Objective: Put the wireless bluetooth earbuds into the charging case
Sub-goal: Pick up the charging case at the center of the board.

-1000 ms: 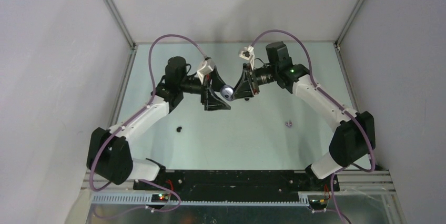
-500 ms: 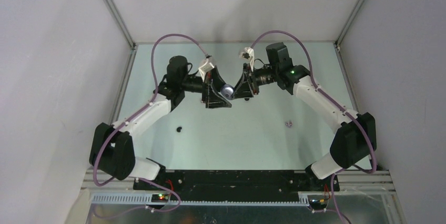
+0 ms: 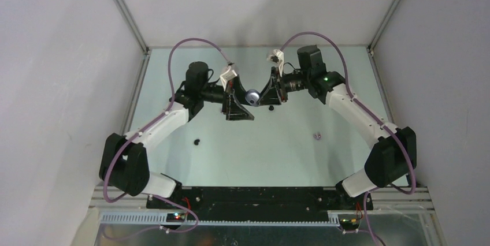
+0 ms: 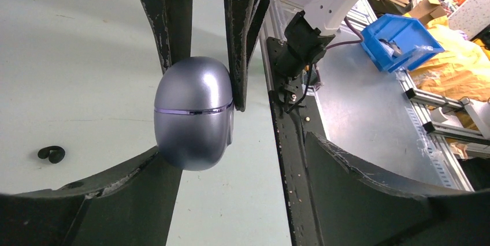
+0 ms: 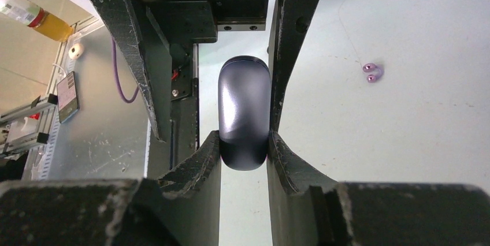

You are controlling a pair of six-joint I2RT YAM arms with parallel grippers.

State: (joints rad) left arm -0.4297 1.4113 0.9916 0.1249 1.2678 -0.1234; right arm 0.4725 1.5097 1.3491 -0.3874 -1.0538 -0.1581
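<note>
The charging case (image 3: 252, 96), a glossy grey-lilac egg with its lid seam closed, hangs above the middle of the table. My right gripper (image 5: 244, 137) is shut on its narrow sides (image 5: 244, 113). My left gripper (image 4: 231, 148) faces it with jaws open wide. The case's lower end (image 4: 193, 113) rests against the tip of that gripper's left finger (image 4: 115, 194), and the other finger stands well clear. Two pale lilac earbuds (image 3: 316, 136) lie together on the table right of centre (image 5: 372, 73). A black earbud (image 3: 197, 141) lies left of centre (image 4: 51, 153).
White walls with aluminium posts (image 3: 124, 12) close in the pale green table (image 3: 260, 153) on three sides. Both arm bases sit on the black rail (image 3: 254, 197) at the near edge. A blue bin (image 4: 404, 38) stands off the table.
Both grippers and the case have barely moved. The left gripper's jaws narrowed a little; the right grip on the case is unchanged.
</note>
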